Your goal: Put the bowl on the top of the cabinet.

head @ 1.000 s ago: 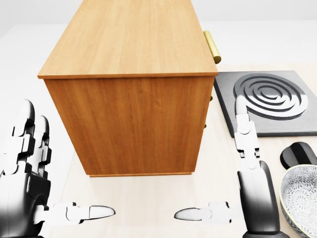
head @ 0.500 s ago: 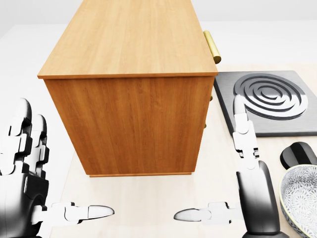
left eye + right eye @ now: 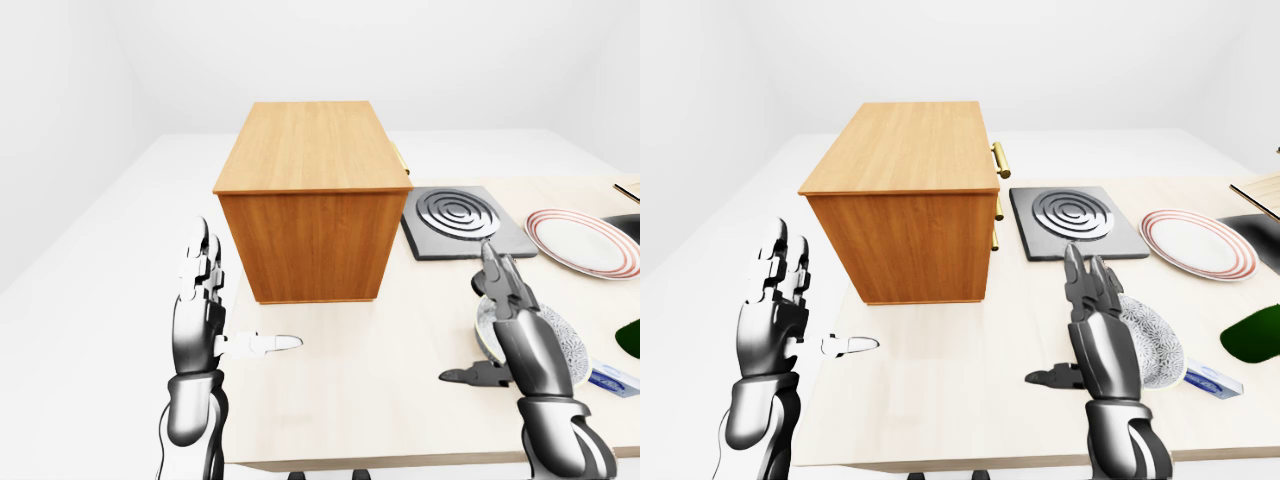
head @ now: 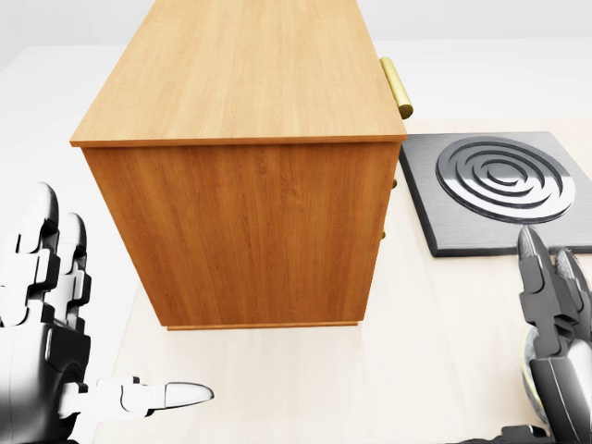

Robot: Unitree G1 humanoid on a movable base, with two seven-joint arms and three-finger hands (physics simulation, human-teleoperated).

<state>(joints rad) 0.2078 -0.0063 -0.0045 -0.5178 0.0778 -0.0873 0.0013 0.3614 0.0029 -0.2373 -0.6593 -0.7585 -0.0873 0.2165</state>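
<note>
The wooden cabinet (image 3: 305, 215) stands on the pale table (image 3: 380, 390), left of centre, and its flat top (image 3: 310, 145) is bare. The grey patterned bowl (image 3: 1158, 345) sits on the table at the right, partly hidden behind my right hand. My right hand (image 3: 1058, 320) is open, fingers upright and thumb pointing left, right beside the bowl on its left; I cannot tell whether it touches it. My left hand (image 3: 242, 298) is open and empty, below and left of the cabinet, thumb pointing right.
A grey burner plate with rings (image 3: 462, 218) lies right of the cabinet. A red-rimmed plate (image 3: 585, 242) lies further right. A green object (image 3: 1252, 335) and a small blue-white box (image 3: 1212, 381) lie right of the bowl. Brass handles (image 3: 1000, 160) are on the cabinet's right face.
My right hand has moved to the right in the head view and now covers most of the bowl and the dark object beside it. My left hand has barely moved.
</note>
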